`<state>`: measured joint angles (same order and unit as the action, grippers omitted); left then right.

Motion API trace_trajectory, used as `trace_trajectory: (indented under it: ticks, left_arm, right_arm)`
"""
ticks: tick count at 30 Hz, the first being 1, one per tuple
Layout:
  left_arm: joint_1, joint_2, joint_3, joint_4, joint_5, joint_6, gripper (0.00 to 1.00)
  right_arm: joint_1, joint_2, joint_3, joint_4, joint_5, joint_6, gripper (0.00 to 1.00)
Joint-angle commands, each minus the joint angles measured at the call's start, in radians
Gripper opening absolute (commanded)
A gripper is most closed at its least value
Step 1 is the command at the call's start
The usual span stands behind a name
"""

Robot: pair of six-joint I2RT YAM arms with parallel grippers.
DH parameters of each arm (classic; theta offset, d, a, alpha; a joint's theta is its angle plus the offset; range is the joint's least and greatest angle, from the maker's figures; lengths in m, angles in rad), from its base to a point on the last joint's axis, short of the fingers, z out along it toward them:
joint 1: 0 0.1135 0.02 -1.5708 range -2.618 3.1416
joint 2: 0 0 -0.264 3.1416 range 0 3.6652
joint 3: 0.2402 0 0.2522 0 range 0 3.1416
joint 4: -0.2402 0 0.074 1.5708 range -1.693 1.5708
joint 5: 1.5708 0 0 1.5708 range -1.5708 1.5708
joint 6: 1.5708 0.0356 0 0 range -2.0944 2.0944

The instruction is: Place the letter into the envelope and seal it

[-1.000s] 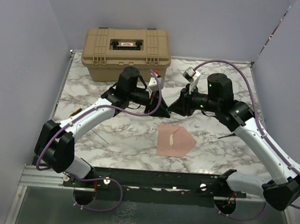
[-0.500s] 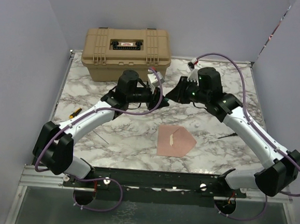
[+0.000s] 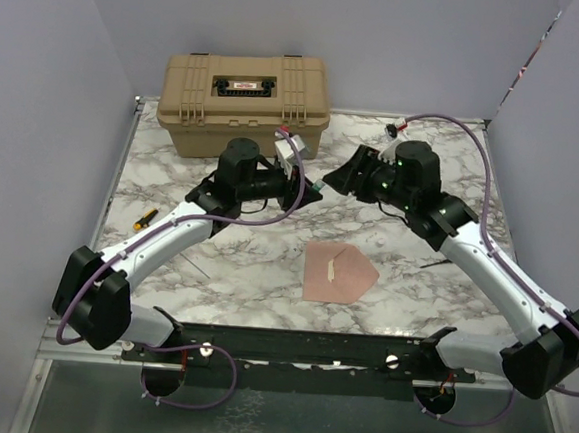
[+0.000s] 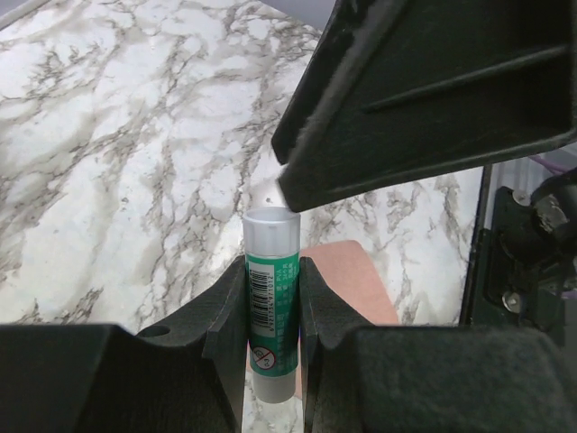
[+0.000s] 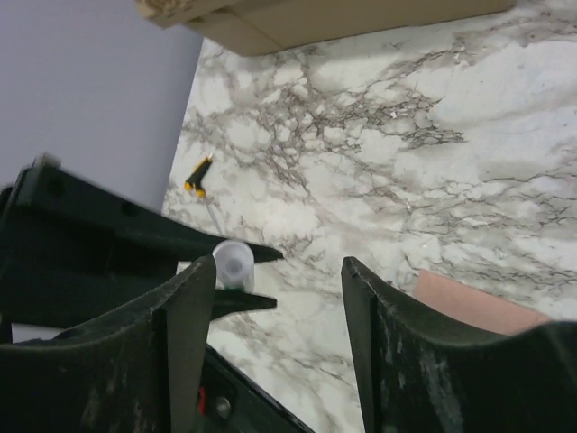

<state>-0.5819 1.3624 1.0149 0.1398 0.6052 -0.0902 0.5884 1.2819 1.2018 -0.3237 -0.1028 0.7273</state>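
Now your left hand (image 4: pixel 272 302) is clamped on a glue stick (image 4: pixel 273 316) with a green label, its pale capped end poking out past the fingers. Your right hand (image 5: pixel 270 289) faces it close by, fingers apart and gripping nothing. Both hang above the counter (image 3: pixel 265 275), in front of the tan case (image 3: pixel 244 103). The envelope (image 3: pixel 337 271) lies flat on the counter nearer you, its pointed flap toward your right.

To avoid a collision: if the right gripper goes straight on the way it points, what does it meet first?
Probably the white end of the glue stick held by the left gripper; depth is unclear.
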Motion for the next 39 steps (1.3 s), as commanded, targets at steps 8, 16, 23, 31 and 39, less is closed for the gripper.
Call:
trace_trajectory:
  ticks: [8,16,23,31,39]
  left_arm:
    - [0.005,-0.017,0.013,-0.033,0.420,-0.013,0.00]
    - [0.005,-0.036,0.010,-0.032,0.543,-0.003,0.00]
    - [0.006,-0.036,0.012,-0.032,0.525,0.000,0.00]
    - [0.004,-0.040,0.034,0.102,0.331,-0.059,0.00]
    - [0.004,-0.030,0.054,0.136,0.134,-0.013,0.00]
  right_arm:
    - [-0.016,-0.132,-0.113,0.104,-0.614,-0.436,0.63]
    - [-0.016,-0.096,-0.065,0.042,-0.599,-0.447,0.56]
    - [-0.018,-0.118,-0.102,0.076,-0.592,-0.418,0.31]
    - [-0.018,-0.083,-0.119,0.152,-0.496,-0.270,0.01]
    - [-0.001,0.060,0.072,-0.118,-0.043,0.272,0.01]
